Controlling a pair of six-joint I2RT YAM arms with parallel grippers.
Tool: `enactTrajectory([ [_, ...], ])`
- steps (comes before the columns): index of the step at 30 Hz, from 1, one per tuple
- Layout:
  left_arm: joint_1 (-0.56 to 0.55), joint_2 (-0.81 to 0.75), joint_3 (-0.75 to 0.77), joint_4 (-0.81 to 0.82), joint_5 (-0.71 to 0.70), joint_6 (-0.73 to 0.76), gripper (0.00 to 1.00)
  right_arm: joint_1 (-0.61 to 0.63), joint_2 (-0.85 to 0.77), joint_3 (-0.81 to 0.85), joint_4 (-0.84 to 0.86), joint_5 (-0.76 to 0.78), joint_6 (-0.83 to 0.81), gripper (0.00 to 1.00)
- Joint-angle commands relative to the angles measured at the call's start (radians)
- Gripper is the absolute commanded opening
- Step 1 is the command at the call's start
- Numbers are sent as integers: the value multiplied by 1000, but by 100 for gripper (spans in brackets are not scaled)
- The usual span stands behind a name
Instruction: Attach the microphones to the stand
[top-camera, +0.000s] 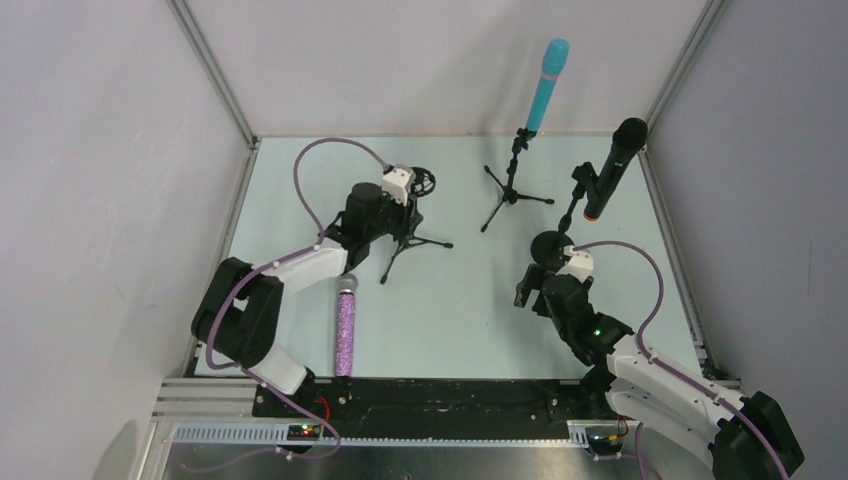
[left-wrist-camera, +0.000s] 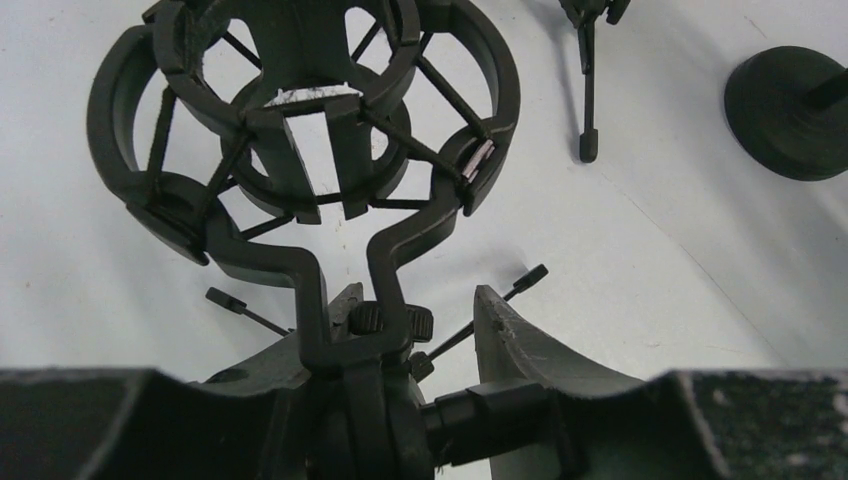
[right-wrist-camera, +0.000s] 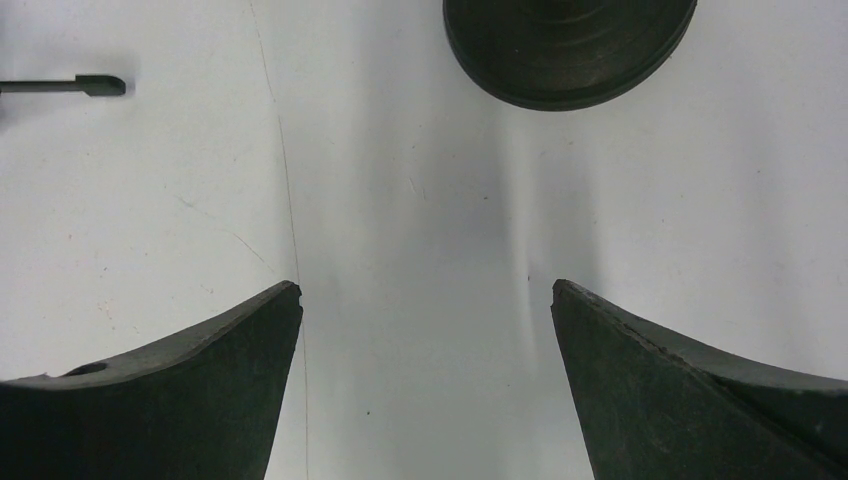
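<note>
1. Microphone in purple glitter (top-camera: 346, 325) flat on the table (top-camera: 450, 320), silver head toward the stands, just beside the left forearm (top-camera: 300, 265). Only one of the three not yet mounted. Round barrel, so liable to roll away if that arm brushes it.
2. Left gripper (left-wrist-camera: 410, 300) at the neck of the shock-mount stand (left-wrist-camera: 300, 110), fingers narrowed to either side of the stem. Cannot tell whether the pads really bear on it, with the bracket and a side knob in the way.
3. Light tripod legs under that mount, so probably quick to tip or skid under a sideways pull or an off-centre pinch.
4. Cyan-blue microphone (top-camera: 548, 85) upright in the middle tripod stand (top-camera: 512, 190), well apart from both grippers.
5. Right gripper (right-wrist-camera: 425, 290) over bare table, fingers spread wide, nothing between them, near the round base (right-wrist-camera: 570, 50). Careless reach forward likely to knock that base.
6. Black microphone (top-camera: 612, 165) clipped at a slant above the same base, so the first to topple if it is struck.
7. Mount ring partly covered by the left wrist from above; round base cut off at the edge of the right wrist view.
</note>
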Motion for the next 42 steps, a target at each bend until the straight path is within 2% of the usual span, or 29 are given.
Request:
enactTrajectory([
  [1,-84,-49,-42,25,31,-94,41,7,-9,28,33,26,-15,100],
  [8,-237,-123,-113,26,-139,-198,41,9,-11,28,29,26,-17,99],
  [11,-312,-176,-151,26,-257,-254,43,9,-12,27,27,26,-17,99],
  [16,-414,-204,-170,27,-412,-265,66,10,-9,27,36,27,-18,99],
  [17,-419,-200,-168,27,-416,-265,75,11,-11,27,39,26,-19,99],
  [20,-434,-184,-161,26,-417,-253,89,11,-24,27,39,26,-23,99],
  [21,-436,-184,-159,25,-417,-250,97,12,-28,27,37,27,-25,99],
  [24,-440,-202,-158,26,-436,-229,100,12,-44,25,25,37,-26,99],
  [35,-440,-310,-124,26,-490,-120,100,15,-53,22,51,22,-44,99],
  [38,-440,-345,-118,27,-475,-78,100,34,-62,26,64,9,-62,98],
  [42,-440,-412,-106,26,-366,24,100,91,-61,28,105,-2,-107,97],
])
